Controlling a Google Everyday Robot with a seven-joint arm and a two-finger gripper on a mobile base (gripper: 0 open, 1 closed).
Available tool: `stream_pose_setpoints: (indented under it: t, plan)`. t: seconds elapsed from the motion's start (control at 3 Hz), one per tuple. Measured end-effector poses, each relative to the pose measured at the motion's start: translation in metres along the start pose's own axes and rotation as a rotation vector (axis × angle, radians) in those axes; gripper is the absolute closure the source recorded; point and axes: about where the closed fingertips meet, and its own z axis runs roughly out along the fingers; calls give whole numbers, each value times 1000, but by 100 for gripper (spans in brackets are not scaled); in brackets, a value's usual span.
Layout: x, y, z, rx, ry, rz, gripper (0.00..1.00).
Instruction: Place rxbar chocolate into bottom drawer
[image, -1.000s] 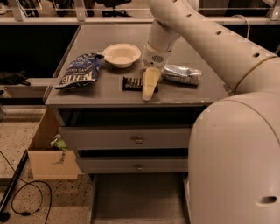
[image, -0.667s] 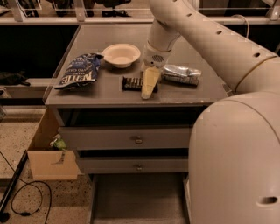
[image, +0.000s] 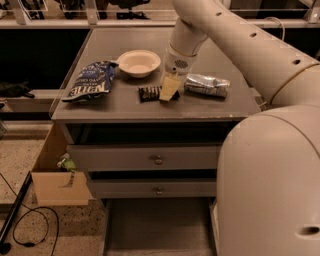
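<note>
- The robot's pale arm (image: 240, 45) reaches across the grey cabinet top (image: 125, 107), its gripper (image: 170, 89) lowered onto the surface near the front edge.
- The gripper touches the rxbar chocolate (image: 149, 93), covering the right part of the dark bar. Whether the tool is clenched on the bar or released cannot be told from this view.
- The rxbar chocolate lies flat on the cabinet top, between a blue chip bag (image: 90, 82) on the left and a crinkled silver foil packet (image: 206, 85) on the right.
- A white bowl (image: 138, 62) sits just behind the bar, near the arm's wrist.
- Below the top, two upper drawers with round knobs (image: 158, 160) are pushed in.
- The bottom drawer (image: 155, 227) stands pulled out at floor level, its shallow grey tray facing the camera.
- A cardboard box (image: 55, 182) sits left of the cabinet, something green (image: 67, 163) inside it, and a black cable (image: 30, 230) loops across the speckled floor.
- The robot's rounded white body (image: 270, 185) fills the lower right of the view.
</note>
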Motion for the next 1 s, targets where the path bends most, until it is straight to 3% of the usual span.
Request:
stream_pose_setpoints:
  t: [0.33,1.0]
  plan:
    - [0,0,0,0,0,0,96]
    - [-3,-1,-12,0,0,0,100]
